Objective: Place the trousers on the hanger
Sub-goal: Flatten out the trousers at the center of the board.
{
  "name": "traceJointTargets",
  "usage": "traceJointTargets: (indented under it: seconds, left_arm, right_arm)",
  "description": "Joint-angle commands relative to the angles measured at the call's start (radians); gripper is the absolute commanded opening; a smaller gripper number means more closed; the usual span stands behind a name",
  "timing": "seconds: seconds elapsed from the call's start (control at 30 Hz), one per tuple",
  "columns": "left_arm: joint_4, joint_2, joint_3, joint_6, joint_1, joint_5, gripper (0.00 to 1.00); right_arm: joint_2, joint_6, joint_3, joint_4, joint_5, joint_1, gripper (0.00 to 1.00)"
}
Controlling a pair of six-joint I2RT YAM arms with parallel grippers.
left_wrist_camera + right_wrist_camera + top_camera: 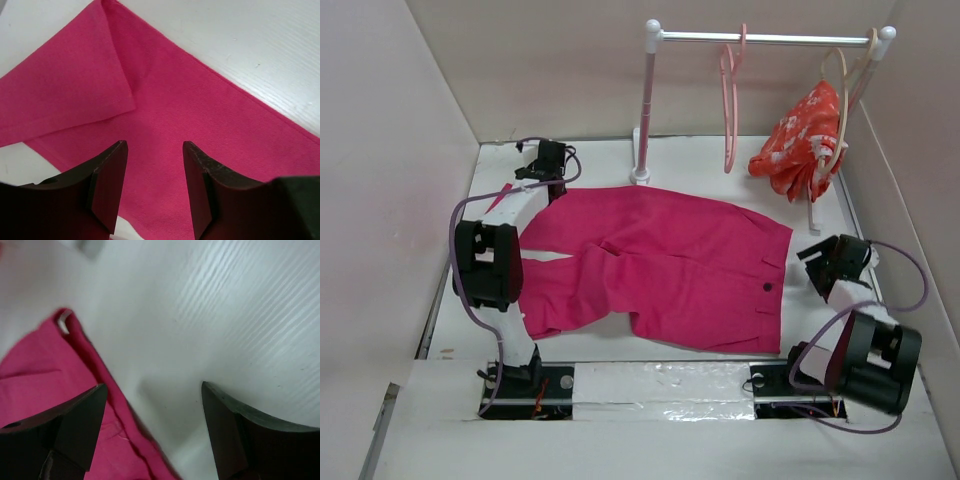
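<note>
The magenta-pink trousers lie flat on the white table, waistband to the right, legs to the left. The salmon-pink hanger hangs by its hook on the rail at the back. My left gripper is open and empty above the far leg end, whose folded corner shows in the left wrist view. My right gripper is open and empty just right of the waistband, whose edge shows in the right wrist view, one finger over the cloth, the other over bare table.
A white rack with a metal rail stands at the back. A red-orange floral garment hangs there on a pale beige hanger. Beige walls enclose the table on the left, back and right.
</note>
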Motion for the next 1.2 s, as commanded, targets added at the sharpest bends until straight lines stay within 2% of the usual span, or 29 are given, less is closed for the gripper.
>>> traceJointTargets:
  seconds: [0.0, 0.1, 0.23, 0.33, 0.5, 0.57, 0.63, 0.67, 0.73, 0.77, 0.8, 0.93, 1.03, 1.17]
  left_arm:
    - [0.069, -0.069, -0.017, -0.018, -0.003, 0.049, 0.45]
    - [0.076, -0.057, -0.03, -0.027, -0.003, 0.069, 0.45]
    - [0.076, -0.046, -0.024, -0.033, -0.003, 0.078, 0.45]
    - [0.08, -0.055, -0.023, -0.035, -0.003, 0.086, 0.45]
    - [0.089, -0.061, -0.027, -0.042, -0.003, 0.123, 0.45]
    - [0.092, -0.06, -0.029, -0.045, -0.003, 0.128, 0.44]
    - [0.093, -0.055, -0.029, -0.048, -0.003, 0.132, 0.44]
    - [0.093, -0.052, -0.029, -0.05, -0.003, 0.135, 0.44]
    - [0.09, -0.048, -0.027, -0.053, -0.003, 0.147, 0.44]
    - [0.089, -0.049, -0.026, -0.055, -0.003, 0.154, 0.44]
    - [0.092, -0.055, -0.027, -0.055, -0.003, 0.167, 0.43]
    - [0.112, -0.074, -0.044, -0.061, -0.003, 0.221, 0.37]
    - [0.121, -0.075, -0.053, -0.065, -0.003, 0.267, 0.28]
    - [0.126, -0.072, -0.06, -0.049, -0.003, 0.307, 0.24]
  right_arm:
    - [0.158, -0.028, 0.054, 0.106, -0.283, -0.015, 0.78]
    - [0.269, -0.033, 0.054, 0.145, -0.343, -0.015, 0.66]
    - [0.28, -0.07, 0.068, 0.121, -0.33, 0.001, 0.66]
    - [0.275, -0.099, 0.105, 0.067, -0.268, 0.067, 0.68]
    - [0.31, -0.15, 0.227, -0.114, -0.111, 0.161, 0.59]
    - [0.354, -0.157, 0.291, -0.166, -0.077, 0.181, 0.5]
    - [0.384, -0.171, 0.327, -0.232, -0.04, 0.192, 0.48]
    - [0.408, -0.176, 0.354, -0.248, -0.031, 0.192, 0.38]
    - [0.425, -0.173, 0.37, -0.277, -0.018, 0.201, 0.26]
    - [0.43, -0.171, 0.373, -0.28, -0.006, 0.201, 0.08]
    - [0.421, -0.151, 0.382, -0.292, 0.041, 0.201, 0.0]
    - [0.314, -0.116, 0.399, -0.317, 0.167, 0.181, 0.0]
    - [0.263, -0.12, 0.46, -0.364, 0.241, 0.123, 0.0]
    - [0.257, -0.142, 0.531, -0.406, 0.345, 0.062, 0.0]
